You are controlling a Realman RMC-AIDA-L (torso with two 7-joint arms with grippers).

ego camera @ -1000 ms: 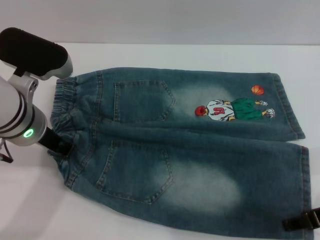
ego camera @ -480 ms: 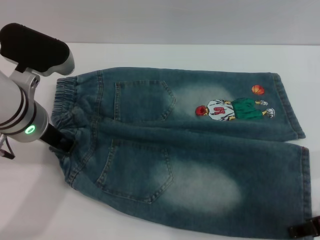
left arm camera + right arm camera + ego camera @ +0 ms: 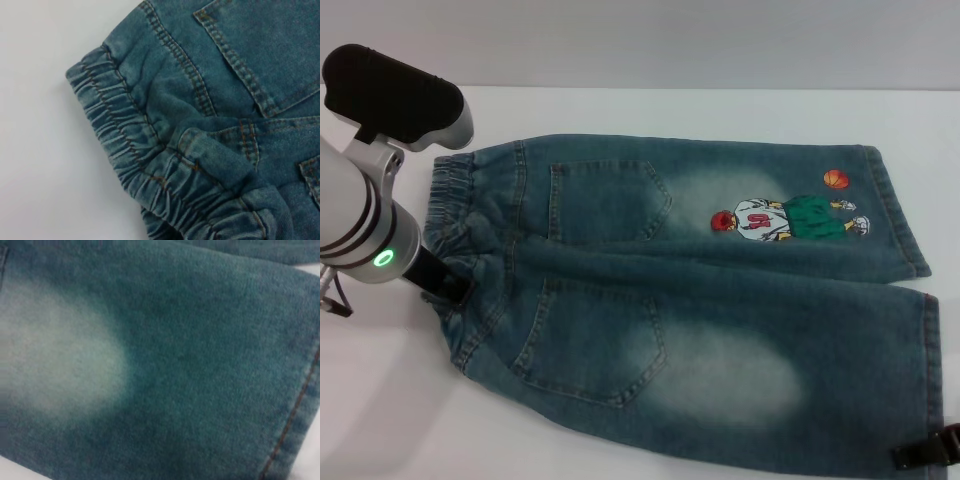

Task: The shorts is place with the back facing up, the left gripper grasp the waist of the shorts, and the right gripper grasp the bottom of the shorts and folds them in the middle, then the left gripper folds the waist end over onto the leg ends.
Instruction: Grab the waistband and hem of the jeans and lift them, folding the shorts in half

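Note:
The blue denim shorts (image 3: 700,300) lie flat with the back pockets up, the puckered waist (image 3: 455,215) at the left and the leg ends (image 3: 905,230) at the right. The far leg carries the cartoon print (image 3: 785,218). My left gripper (image 3: 445,283) rests against the near part of the waistband, below the silver arm with its green light. The left wrist view shows the bunched elastic waist (image 3: 140,150) close up. My right gripper (image 3: 927,452) shows only as a black piece at the near leg's hem corner. In the right wrist view, that leg's hem (image 3: 295,415) is close by.
The shorts lie on a white table (image 3: 380,400), with bare surface to the left of and in front of the waist. The table's far edge meets a pale wall behind the shorts.
My left arm has shifted slightly right and away, nudging the waistband. The right gripper has slipped a little lower at the near hem corner.

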